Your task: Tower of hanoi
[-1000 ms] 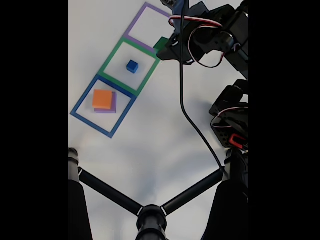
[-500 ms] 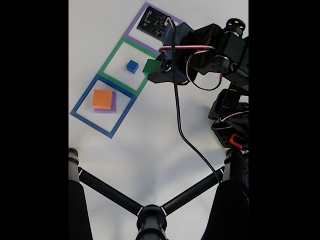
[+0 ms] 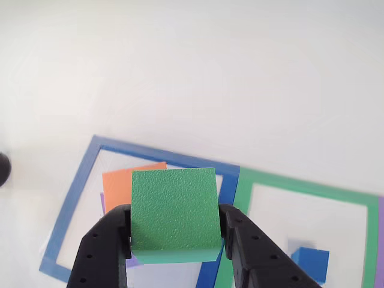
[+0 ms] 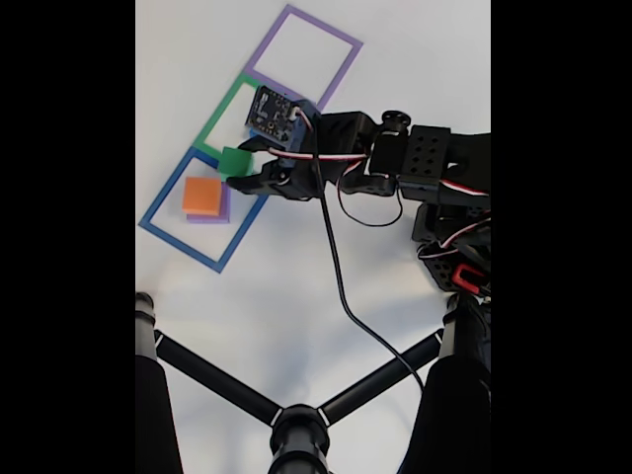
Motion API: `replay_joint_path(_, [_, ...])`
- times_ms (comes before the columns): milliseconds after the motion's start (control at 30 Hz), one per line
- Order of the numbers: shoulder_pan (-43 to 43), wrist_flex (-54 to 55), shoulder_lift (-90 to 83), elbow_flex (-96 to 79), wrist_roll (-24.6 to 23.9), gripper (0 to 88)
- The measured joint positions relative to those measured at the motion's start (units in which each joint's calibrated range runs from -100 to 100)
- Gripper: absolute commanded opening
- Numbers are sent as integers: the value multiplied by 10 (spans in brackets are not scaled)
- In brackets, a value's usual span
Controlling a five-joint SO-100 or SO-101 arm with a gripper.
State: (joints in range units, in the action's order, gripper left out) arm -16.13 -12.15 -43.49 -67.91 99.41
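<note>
One green cube (image 3: 173, 213), clamped in the tool (image 4: 245, 170), has travelled from beside the purple square (image 4: 302, 54) to above the blue square (image 4: 161, 230), near the orange block (image 4: 202, 196); placement likely next.

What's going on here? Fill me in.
The arm's end effector is shut on a green cube, carrying it over the blue square, near the orange block stacked on a purple one. A small blue cube sits in the green square. The purple square has nothing inside.
</note>
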Motion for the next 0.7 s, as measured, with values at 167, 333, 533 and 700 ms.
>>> replay_joint_path(167, [-24, 90, 55, -11, 0, 65])
replay_joint_path(333, [-33, 154, 120, -11, 0, 67])
replay_joint_path(533, [-44, 203, 179, -4, 0, 67])
replay_joint_path(700, [-44, 238, 238, 28, 6, 67])
